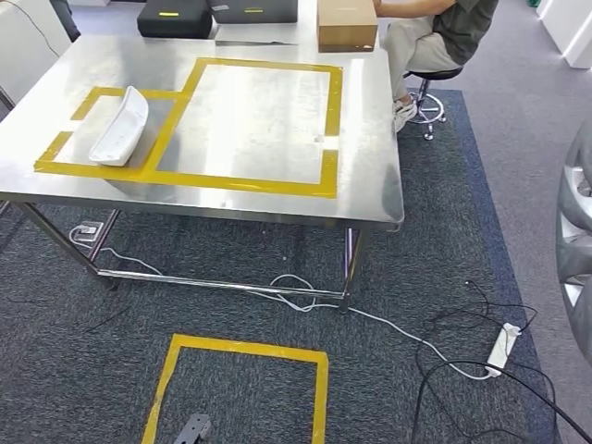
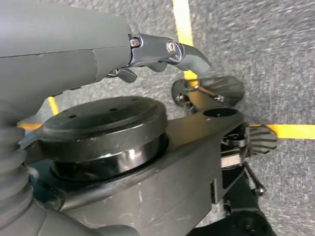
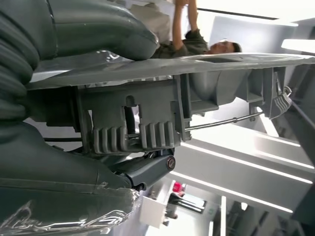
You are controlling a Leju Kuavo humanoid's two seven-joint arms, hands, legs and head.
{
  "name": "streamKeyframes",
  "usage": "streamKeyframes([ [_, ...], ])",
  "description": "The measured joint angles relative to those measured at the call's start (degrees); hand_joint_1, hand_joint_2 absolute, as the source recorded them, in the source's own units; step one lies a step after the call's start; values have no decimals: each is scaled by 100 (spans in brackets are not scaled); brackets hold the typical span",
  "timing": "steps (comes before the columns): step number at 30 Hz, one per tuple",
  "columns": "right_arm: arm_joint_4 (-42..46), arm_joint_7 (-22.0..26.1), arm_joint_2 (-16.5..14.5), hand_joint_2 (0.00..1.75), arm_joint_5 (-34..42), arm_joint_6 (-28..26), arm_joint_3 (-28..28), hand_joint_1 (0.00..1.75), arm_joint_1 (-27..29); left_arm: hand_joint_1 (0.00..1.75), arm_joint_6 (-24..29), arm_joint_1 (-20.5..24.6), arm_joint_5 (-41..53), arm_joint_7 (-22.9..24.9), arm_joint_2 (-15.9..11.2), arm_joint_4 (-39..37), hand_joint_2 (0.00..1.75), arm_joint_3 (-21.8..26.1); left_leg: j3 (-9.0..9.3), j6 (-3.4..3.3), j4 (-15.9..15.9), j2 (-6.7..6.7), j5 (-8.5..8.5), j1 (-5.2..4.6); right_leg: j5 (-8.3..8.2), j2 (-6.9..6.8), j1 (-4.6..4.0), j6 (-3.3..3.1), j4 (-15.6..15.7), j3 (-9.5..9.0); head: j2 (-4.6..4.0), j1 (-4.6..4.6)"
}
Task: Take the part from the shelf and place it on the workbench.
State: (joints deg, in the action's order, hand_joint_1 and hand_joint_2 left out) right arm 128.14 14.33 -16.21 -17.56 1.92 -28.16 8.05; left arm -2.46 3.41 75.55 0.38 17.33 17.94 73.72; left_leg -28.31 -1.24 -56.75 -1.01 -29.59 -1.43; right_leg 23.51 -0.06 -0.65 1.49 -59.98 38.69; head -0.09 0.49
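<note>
A grey moulded part [image 3: 223, 83] with ribs and clips on its underside lies across the right wrist view, and my right hand [image 3: 55, 147] grips it, thumb on one face and darker fingers [image 3: 148, 169] on the other. Its curved silver-grey edge [image 1: 576, 231] shows at the right border of the head view, beside the steel workbench [image 1: 363, 176]. The bench top carries two yellow-taped rectangles. A white curved part [image 1: 120, 128] lies in the smaller left one. My left hand [image 2: 111, 54] hangs over the carpet with its fingers [image 2: 185, 51] stretched out, holding nothing.
A person [image 1: 433, 37] sits on a stool at the bench's far right corner. A cardboard box [image 1: 347, 23] and black cases [image 1: 175, 17] stand along the far edge. A power strip [image 1: 504, 347] with cables lies on the carpet at right. A yellow tape square [image 1: 240, 370] marks the floor near me.
</note>
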Motion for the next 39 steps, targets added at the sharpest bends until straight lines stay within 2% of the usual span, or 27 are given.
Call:
streamKeyframes([
  [1, -5, -3, 0, 175, -1, 3, 2, 175, 0, 0, -3, 6, -1, 6, -1, 0, 175, 0, 42, 30, -2, -2, -23, -9, -81, 9, -4, -27, 56, -20, -1, -4],
  [3, -11, -7, -1, 175, -4, 5, 7, 175, -3, 0, -7, 25, -4, 14, -8, 1, 175, -1, 65, 83, -73, 2, -27, -22, -51, 28, 28, -74, 93, -118, 1, -15],
  [4, -11, -7, -1, 175, -4, 5, 10, 175, -5, 0, -7, 39, -5, 14, -11, 1, 175, -1, -4, 116, -230, 8, -30, -26, -19, 32, 50, -91, 115, -181, 1, -21],
  [6, -10, -4, -1, 175, -6, 6, 15, 175, -7, 0, -7, 61, -8, 14, -13, 0, 175, -1, -345, 199, -810, 22, -198, -9, 68, 36, 89, -109, 144, -312, 1, -38],
  [8, -13, -9, -1, 175, -11, 15, 17, 175, -7, 0, -7, 58, -11, 14, -16, 0, 175, 0, -796, 266, -1421, 26, -554, 29, 175, 46, 114, -112, 149, -429, 1, -47],
  [9, -15, -12, -1, 175, -13, 19, 17, 175, -6, 0, -7, 50, -12, 14, -17, 0, 175, 1, -961, 284, -1562, 27, -680, 45, 234, 55, 125, -108, 149, -498, 1, -50],
  [10, -17, -15, -1, 175, -16, 23, 17, 175, -6, 0, -7, 43, -14, 14, -18, 0, 175, 1, -1052, 297, -1542, 27, -690, 59, 295, 64, 135, -100, 149, -576, 1, -50],
  [11, -19, -19, -1, 175, -21, 26, 19, 175, -5, 0, -7, 39, -15, 14, -19, 0, 175, 1, -1073, 303, -1361, 28, -546, 72, 360, 71, 145, -87, 149, -663, 1, -51],
  [14, -25, -31, -1, 175, -45, 29, 36, 175, -11, 0, -8, 26, -18, 15, -21, -1, 175, 0, -985, 280, -399, 46, 415, 95, 567, 85, 143, -4, 145, -870, 1, -54],
  [15, -27, -35, 0, 175, -53, 30, 44, 175, -15, 0, -8, 21, -19, 18, -21, -2, 175, 1, -967, 250, -198, 55, 611, 94, 635, 93, 136, 36, 161, -905, 1, -54],
  [16, -30, -39, 1, 175, -59, 32, 49, 175, -16, 0, -9, 21, -20, 21, -20, -2, 175, 2, -962, 208, -94, 63, 669, 93, 675, 101, 127, 80, 157, -953, 1, -54],
  [19, -35, -49, 5, 175, -71, 37, 57, 175, -20, 0, -9, 38, -23, 27, -17, -2, 175, 2, -809, 65, -64, 52, 596, 109, 780, 77, 133, 185, 111, -1081, 1, -42],
  [20, -36, -50, 5, 175, -71, 38, 61, 175, -23, 0, -9, 46, -24, 27, -18, -2, 175, 2, -742, 24, -61, 45, 567, 115, 844, 63, 135, 207, -50, -1019, 1, -34],
  [21, -37, -50, 6, 175, -69, 40, 65, 175, -25, 0, -10, 51, -25, 27, -17, -2, 175, 2, -685, -7, -57, 42, 527, 116, 935, 51, 134, 225, -359, -849, 1, -29],
  [23, -42, -51, 7, 175, -68, 41, 68, 175, -27, 0, -11, 55, -25, 27, -17, -2, 175, 2, -585, -42, -57, 38, 432, 110, 1200, 47, 131, 245, -1104, -351, 1, -15],
  [24, -49, -55, 8, 175, -69, 41, 67, 175, -27, 0, -13, 47, -25, 27, -17, -2, 175, 2, -519, -47, -57, 34, 373, 106, 1308, 47, 130, 246, -1347, -130, 1, -13],
  [25, -57, -60, 8, 175, -71, 40, 64, 175, -27, 0, -13, 38, -25, 27, -19, -2, 175, 2, -441, -48, -57, 27, 311, 103, 1330, 47, 129, 240, -1400, 3, 1, -9],
  [26, -64, -65, 8, 175, -72, 40, 62, 175, -27, 0, -14, 31, -25, 27, -19, -2, 175, 2, -352, -45, -57, 20, 246, 101, 1235, 47, 125, 226, -1271, 51, 1, -9],
  [27, -69, -67, 8, 175, -72, 40, 61, 175, -27, 0, -14, 28, -25, 27, -17, -2, 175, 2, -253, -38, -57, 14, 177, 99, 1004, 46, 118, 200, -984, 28, 1, -9],
  [28, -71, -67, 8, 175, -72, 40, 62, 175, -28, 0, -14, 25, -26, 27, -15, -2, 175, 2, -169, -26, -54, 10, 108, 98, 653, 39, 106, 168, -620, -24, 1, -7],
  [29, -74, -68, 9, 175, -70, 41, 62, 175, -30, 0, -14, 25, -26, 27, -14, -2, 175, 2, -92, -5, -57, 3, 44, 92, 377, 29, 91, 138, -314, -70, 1, -7],
  [30, -76, -68, 9, 175, -69, 42, 64, 175, -32, 0, -15, 29, -28, 27, -13, -2, 175, 2, -42, 26, -54, 0, -12, 87, 162, 24, 75, 102, -103, -113, 1, -8],
  [31, -78, -68, 10, 175, -69, 43, 66, 175, -33, 0, -15, 35, -30, 27, -13, -2, 175, 2, -8, 60, -54, -2, -48, 81, 53, 24, 60, 70, -3, -132, 1, -9],
  [34, -78, -73, 10, 175, -76, 39, 65, 175, -35, 0, -16, 62, -32, 27, -13, -2, 175, 2, 13, 153, -123, 5, -63, 70, 75, 46, 77, -18, 61, -230, 1, -20],
  [35, -78, -74, 10, 175, -77, 37, 64, 175, -38, 0, -16, 69, -32, 27, -13, -2, 175, 2, -60, 184, -268, 11, -89, 70, 89, 46, 96, -41, 95, -283, 1, -34],
  [36, -78, -74, 10, 175, -77, 35, 64, 175, -42, 0, -16, 75, -32, 27, -14, -2, 175, 2, -205, 217, -520, 16, -165, 74, 104, 47, 117, -60, 125, -335, 1, -45],
  [39, -78, -74, 10, 175, -76, 35, 67, 175, -52, 0, -16, 75, -32, 27, -20, -2, 175, 2, -873, 305, -1448, 24, -533, 114, 190, 50, 140, -86, 148, -432, 1, -67],
])
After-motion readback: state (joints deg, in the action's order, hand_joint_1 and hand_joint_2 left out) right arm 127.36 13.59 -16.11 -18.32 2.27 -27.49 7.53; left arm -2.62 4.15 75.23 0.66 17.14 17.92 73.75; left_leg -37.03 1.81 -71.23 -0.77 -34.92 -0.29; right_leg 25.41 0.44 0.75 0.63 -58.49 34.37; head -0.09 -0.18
